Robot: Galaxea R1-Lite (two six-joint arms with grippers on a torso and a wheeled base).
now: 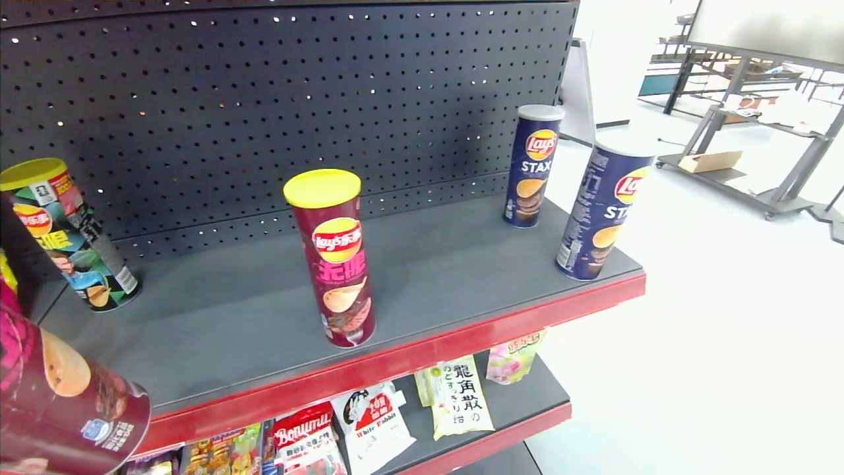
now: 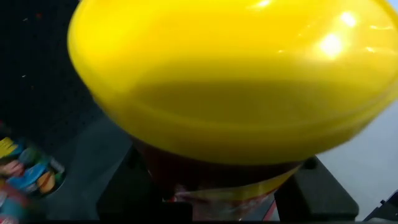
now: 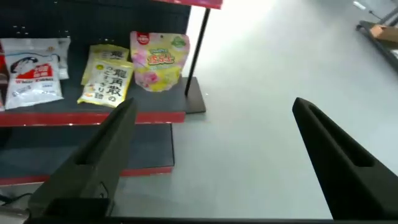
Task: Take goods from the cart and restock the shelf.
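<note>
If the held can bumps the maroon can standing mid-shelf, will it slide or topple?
Probably topples: the maroon can is tall on a narrow base. Round, so it may roll, and it stands far forward on the shelf. Keep the held can clear.

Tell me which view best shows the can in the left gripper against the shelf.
Head view: the held maroon can shows tilted at lower left, in front of the shelf at its red front edge, with standing cans for reference. The left wrist view gives its yellow lid close up, hiding most of the body.
</note>
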